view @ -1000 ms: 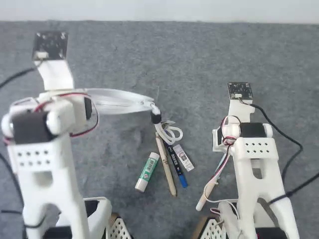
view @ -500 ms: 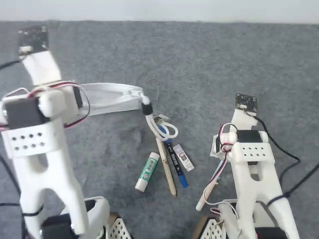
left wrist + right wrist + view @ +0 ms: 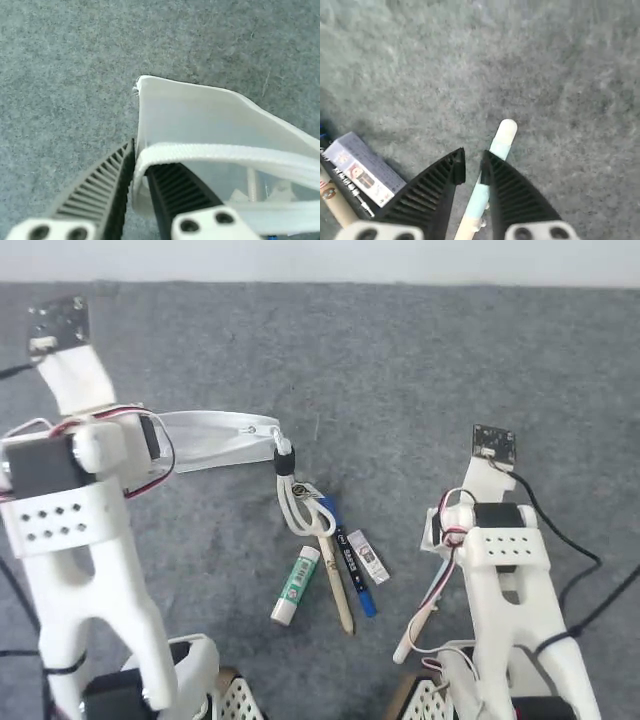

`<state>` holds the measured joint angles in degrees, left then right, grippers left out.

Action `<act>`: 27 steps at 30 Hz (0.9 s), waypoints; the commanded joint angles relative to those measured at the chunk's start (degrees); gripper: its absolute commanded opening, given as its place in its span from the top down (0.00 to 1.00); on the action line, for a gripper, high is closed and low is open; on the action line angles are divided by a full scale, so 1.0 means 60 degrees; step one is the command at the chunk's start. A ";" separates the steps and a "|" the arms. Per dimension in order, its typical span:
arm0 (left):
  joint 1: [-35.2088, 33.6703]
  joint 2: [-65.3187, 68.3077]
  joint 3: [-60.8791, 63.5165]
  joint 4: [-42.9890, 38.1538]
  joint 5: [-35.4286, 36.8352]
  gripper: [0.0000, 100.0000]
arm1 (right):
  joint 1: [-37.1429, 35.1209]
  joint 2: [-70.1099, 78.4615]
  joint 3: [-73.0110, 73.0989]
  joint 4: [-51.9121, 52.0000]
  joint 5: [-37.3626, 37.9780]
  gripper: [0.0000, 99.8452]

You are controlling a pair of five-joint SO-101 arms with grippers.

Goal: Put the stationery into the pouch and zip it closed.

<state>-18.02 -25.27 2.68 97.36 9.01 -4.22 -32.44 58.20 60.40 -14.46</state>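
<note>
My left gripper (image 3: 140, 170) is shut on the zip edge of a translucent white pouch (image 3: 200, 125), held well above the carpet. In the high view the pouch (image 3: 215, 440) sticks out to the right of the left arm. Its white cord loop (image 3: 300, 505) trails onto the stationery. A glue stick (image 3: 295, 585), a wooden pencil (image 3: 333, 575), a dark blue pen (image 3: 350, 565) and a small eraser box (image 3: 367, 557) lie together between the arms. My right gripper (image 3: 472, 165) is nearly shut just above a pale pen (image 3: 501, 137) on the carpet, gripping nothing.
Grey carpet covers the table. The pale pen (image 3: 415, 628) lies under the right arm, apart from the other stationery. The eraser box (image 3: 362, 167) sits close beside the right gripper. Both arm bases stand at the near edge.
The left arm has drawn the pouch to the left, and the cord loop has slid after it over the stationery. The right arm shifted slightly at first, and its gripper has closed most of the way.
</note>
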 commanded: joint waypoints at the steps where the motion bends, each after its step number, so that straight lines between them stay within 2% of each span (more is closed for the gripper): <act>1: -0.0073 -0.0044 -0.0037 0.0147 0.0220 0.99 | 0.0110 0.0007 0.0073 -0.0212 -0.0103 0.92; 5: -0.0073 -0.0044 -0.0037 0.0161 0.0220 0.99 | 0.0125 0.0007 0.0205 0.0198 -0.0103 0.83; 13: -0.0073 -0.0044 0.0242 0.0103 0.0220 0.99 | 0.0139 0.0212 0.0220 0.0227 -0.0073 0.87; 19: -0.0029 -0.0044 0.0256 0.0088 0.0220 0.99 | 0.0125 0.2396 0.0029 -0.0740 -0.0103 0.88; 22: -0.0029 -0.0044 0.0256 0.0088 0.0220 0.99 | 0.0125 0.3289 -0.0440 -0.0637 -0.0103 0.88; 25: -0.0029 -0.0044 0.0256 -0.0029 0.0220 0.99 | 0.0095 0.3582 -0.0982 -0.0242 -0.0044 0.98; 27: -0.0029 -0.0044 0.0256 -0.0044 0.0220 0.99 | 0.0095 0.3495 -0.1128 -0.0007 -0.0044 0.98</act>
<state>-18.02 -25.27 4.26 97.36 9.01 -3.43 -12.48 53.89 59.16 -14.55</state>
